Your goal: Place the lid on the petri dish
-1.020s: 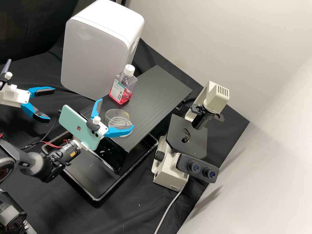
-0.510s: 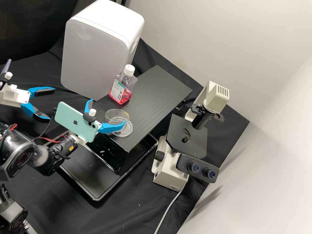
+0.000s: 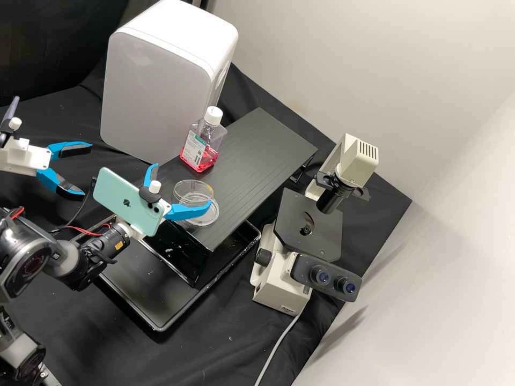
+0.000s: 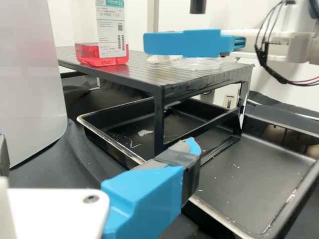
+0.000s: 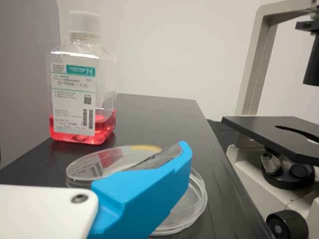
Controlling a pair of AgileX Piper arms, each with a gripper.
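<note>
**Q:** How far is the task judged to be advanced?

**A:** The lid [image 3: 192, 187] is seen lying offset from the petri dish [image 5: 192, 201]. Its edge overlaps the dish's far-left rim and is not seated squarely. Which clear piece is lid and which is dish is judged, not certain. Placement is therefore taken as not yet done. The right tool [image 3: 183, 185] is held open, with one blue finger at the far-left of the pair and the other across the dish's near side. No grip is shown, and contact cannot be told. The left tool [image 3: 86, 169] is likewise spread open with nothing between its fingers. It is held above the counter [image 3: 225, 343], well apart to the left of the black slatted platform [image 3: 257, 150].

**Q:** What is left, and what room is offered?

**A:** It is judged that the lid must be taken, centred over the dish and lowered. Both pieces are placed at the platform's near-left corner, just beside its near edge, below which the black tray [image 3: 145, 284] is set. A nudge toward that edge could tip a piece off. The bottle [image 3: 201, 142] of red liquid is stood farther along the platform, apart from the dish, and bare platform is left to the right. The microscope [image 3: 316, 236] is positioned off the platform to the right, well apart.
</note>
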